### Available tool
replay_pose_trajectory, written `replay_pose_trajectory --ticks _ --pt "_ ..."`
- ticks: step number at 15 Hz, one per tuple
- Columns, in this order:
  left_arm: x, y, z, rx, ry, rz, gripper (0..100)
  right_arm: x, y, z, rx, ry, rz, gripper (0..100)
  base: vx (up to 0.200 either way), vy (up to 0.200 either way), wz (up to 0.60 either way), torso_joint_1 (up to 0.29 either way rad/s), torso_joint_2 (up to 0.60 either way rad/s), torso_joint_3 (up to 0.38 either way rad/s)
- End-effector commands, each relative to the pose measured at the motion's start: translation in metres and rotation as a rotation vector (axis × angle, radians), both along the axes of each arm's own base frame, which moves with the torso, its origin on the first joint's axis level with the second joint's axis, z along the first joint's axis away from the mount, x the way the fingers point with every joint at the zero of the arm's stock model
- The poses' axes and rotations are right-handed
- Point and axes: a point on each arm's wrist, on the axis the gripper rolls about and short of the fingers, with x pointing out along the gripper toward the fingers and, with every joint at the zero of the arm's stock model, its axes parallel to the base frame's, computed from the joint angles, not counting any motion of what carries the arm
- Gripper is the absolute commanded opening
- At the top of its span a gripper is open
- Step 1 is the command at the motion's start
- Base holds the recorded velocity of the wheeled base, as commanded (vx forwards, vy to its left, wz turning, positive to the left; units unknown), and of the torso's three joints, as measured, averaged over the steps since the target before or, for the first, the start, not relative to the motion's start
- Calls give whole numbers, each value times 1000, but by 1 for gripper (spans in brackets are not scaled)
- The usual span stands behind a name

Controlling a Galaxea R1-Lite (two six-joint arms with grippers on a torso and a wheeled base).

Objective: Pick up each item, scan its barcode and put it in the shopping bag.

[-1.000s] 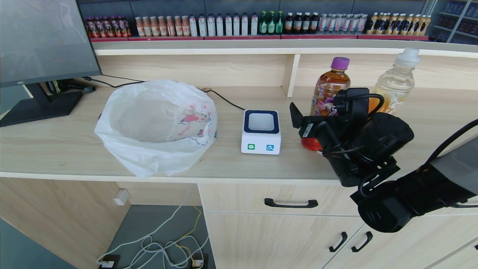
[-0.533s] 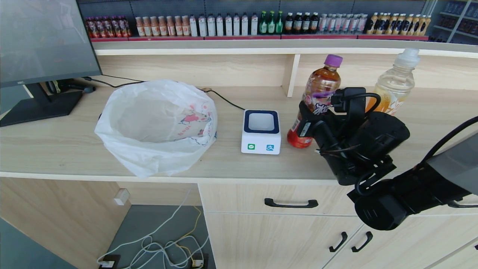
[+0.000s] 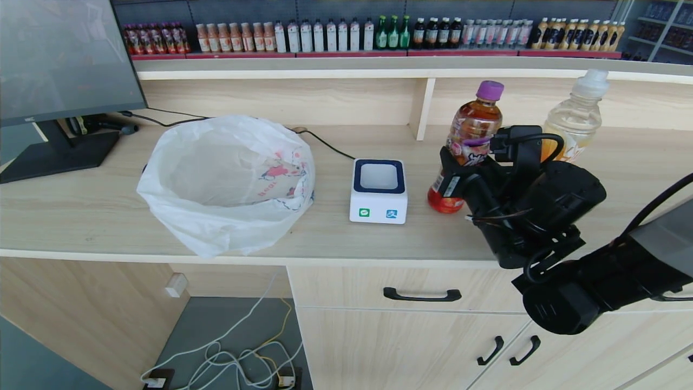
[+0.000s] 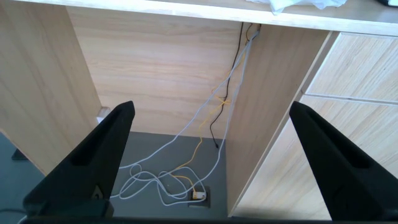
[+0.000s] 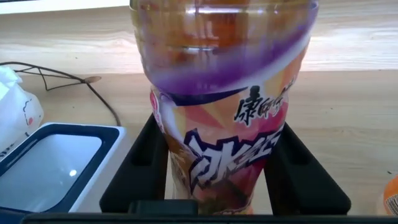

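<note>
A tea bottle with a purple cap (image 3: 475, 132) leans a little to the right, right of the white scanner (image 3: 378, 190). My right gripper (image 3: 459, 176) is shut on the tea bottle's lower half. In the right wrist view the tea bottle (image 5: 224, 118) sits between the gripper's black fingers (image 5: 142, 168), with the scanner (image 5: 53, 163) beside it. The white shopping bag (image 3: 230, 179) stands open left of the scanner. A pale bottle with a white cap (image 3: 576, 116) stands behind my right arm. My left gripper (image 4: 211, 165) is open, below the counter and facing the floor cables.
A monitor (image 3: 59, 59) on a black stand fills the counter's back left corner. A cable (image 3: 325, 143) runs from behind the bag to the scanner. A low wooden shelf with a divider (image 3: 420, 105) backs the counter. Drawers with black handles (image 3: 422, 295) are below.
My right gripper was open around the upright tea bottle, then shut on it. The bottle moved left toward the scanner and has since shifted slightly back right.
</note>
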Motion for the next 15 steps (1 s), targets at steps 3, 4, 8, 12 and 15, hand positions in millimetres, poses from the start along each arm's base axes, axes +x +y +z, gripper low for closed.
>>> replay_pose_trajectory --ticks 3,4,8,12,15 --pt "0 0 0 0 0 0 100 -10 -8 13 13 -27 -6 0 0 0 0 0 0 0" --pt "0 0 0 0 0 0 100 -12 -9 14 13 -30 -6 0 0 0 0 0 0 0" --pt "0 0 0 0 0 0 100 -25 -15 27 27 -55 -1 0 0 0 0 0 0 0" --pt "0 0 0 0 -1 0 100 -58 -20 42 44 -88 40 0 0 0 0 0 0 0" --pt "0 0 0 0 0 0 100 -75 -28 46 46 -94 51 0 0 0 0 0 0 0"
